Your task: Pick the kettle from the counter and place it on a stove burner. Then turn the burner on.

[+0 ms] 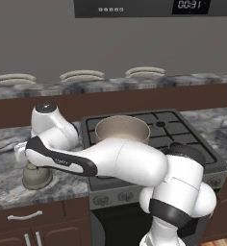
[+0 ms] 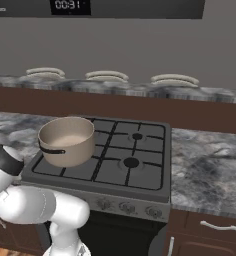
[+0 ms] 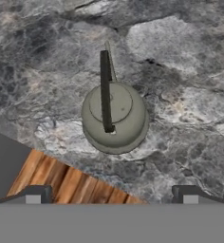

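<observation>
The small grey-green kettle (image 3: 115, 118) stands upright on the marbled counter (image 3: 180, 71), close to its front edge, its dark handle (image 3: 106, 95) arched over the lid. My gripper (image 3: 111, 197) hangs open above it, one fingertip to each side, touching nothing. In the left base view my arm reaches left over the counter (image 1: 5, 139) and the hand covers the top of the kettle (image 1: 37, 178). The stove burner (image 2: 131, 162) at the front right of the cooktop is bare, as is the burner (image 2: 137, 136) behind it.
A large tan pot (image 1: 122, 130) fills the cooktop's left side, seen also as the pot (image 2: 66, 140) from the right. Knobs (image 2: 127, 206) line the stove front. Stool backs show behind the raised back ledge. Wooden floor (image 3: 66, 182) lies beyond the counter edge.
</observation>
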Controlling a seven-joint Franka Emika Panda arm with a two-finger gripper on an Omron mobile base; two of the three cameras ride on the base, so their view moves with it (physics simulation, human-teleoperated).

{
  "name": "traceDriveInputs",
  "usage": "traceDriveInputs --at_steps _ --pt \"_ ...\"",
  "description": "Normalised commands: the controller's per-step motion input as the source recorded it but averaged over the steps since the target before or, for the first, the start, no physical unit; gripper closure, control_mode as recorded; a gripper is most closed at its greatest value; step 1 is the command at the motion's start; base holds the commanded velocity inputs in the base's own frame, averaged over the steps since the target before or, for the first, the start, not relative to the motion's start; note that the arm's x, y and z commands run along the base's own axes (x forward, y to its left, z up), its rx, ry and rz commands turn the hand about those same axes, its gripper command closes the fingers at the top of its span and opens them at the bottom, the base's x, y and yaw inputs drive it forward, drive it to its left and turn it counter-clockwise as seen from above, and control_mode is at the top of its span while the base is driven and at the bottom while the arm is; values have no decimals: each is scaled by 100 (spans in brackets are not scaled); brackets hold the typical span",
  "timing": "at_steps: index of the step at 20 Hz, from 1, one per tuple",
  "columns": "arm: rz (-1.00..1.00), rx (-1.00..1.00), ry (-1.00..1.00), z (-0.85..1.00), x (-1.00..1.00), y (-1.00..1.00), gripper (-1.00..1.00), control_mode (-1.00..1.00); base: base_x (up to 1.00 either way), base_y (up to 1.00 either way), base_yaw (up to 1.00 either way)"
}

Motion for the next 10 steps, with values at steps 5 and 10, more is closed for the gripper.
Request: traceDriveInputs --at_steps 5,10 --pt "-1 0 0 -15 27 21 -100 -100 0 0 0" --pt "0 0 0 -19 31 17 -100 -100 0 0 0"
